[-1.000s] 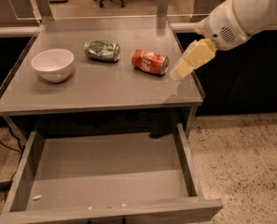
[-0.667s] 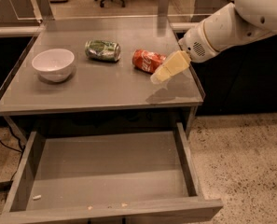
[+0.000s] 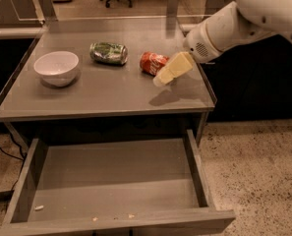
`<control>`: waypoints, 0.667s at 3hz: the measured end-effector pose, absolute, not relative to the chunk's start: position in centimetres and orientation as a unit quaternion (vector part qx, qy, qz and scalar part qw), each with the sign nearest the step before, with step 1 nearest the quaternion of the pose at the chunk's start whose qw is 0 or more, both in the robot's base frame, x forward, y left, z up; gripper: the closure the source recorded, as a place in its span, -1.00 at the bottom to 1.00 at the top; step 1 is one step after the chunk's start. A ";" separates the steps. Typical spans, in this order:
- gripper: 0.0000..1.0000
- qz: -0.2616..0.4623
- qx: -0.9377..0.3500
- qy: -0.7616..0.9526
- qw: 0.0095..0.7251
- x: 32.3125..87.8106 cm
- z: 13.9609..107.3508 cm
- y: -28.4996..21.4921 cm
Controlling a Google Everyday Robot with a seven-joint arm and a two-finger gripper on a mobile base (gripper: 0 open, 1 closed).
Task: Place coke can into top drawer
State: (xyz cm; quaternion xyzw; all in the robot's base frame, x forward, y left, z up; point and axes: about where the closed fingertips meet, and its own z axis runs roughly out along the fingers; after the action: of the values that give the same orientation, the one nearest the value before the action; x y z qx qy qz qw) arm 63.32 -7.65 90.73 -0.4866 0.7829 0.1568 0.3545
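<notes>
While the gripper (image 3: pixel 172 70) hangs at the coke can's (image 3: pixel 150 62) 4 o'clock, possibly touching it, I can't tell how wide it is. Coke can lies sideways on the table (image 3: pixel 101 90), green can (image 3: pixel 108 53) at its 9 o'clock. Best: grip across the body, lift clear, carry toward 6 o'clock over the open drawer (image 3: pixel 116 173).

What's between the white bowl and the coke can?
Camera view: a green can on its side. The gripper is at the coke can's other side.
</notes>
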 end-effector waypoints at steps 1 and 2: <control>-1.00 0.150 -0.497 0.777 0.356 65.6 89.9 -6.6; -1.00 0.148 -0.498 0.777 0.356 67.2 88.8 -6.0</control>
State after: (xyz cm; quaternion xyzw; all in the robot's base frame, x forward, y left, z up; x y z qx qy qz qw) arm 67.24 -6.04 88.80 -0.4979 0.7766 0.1485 0.3562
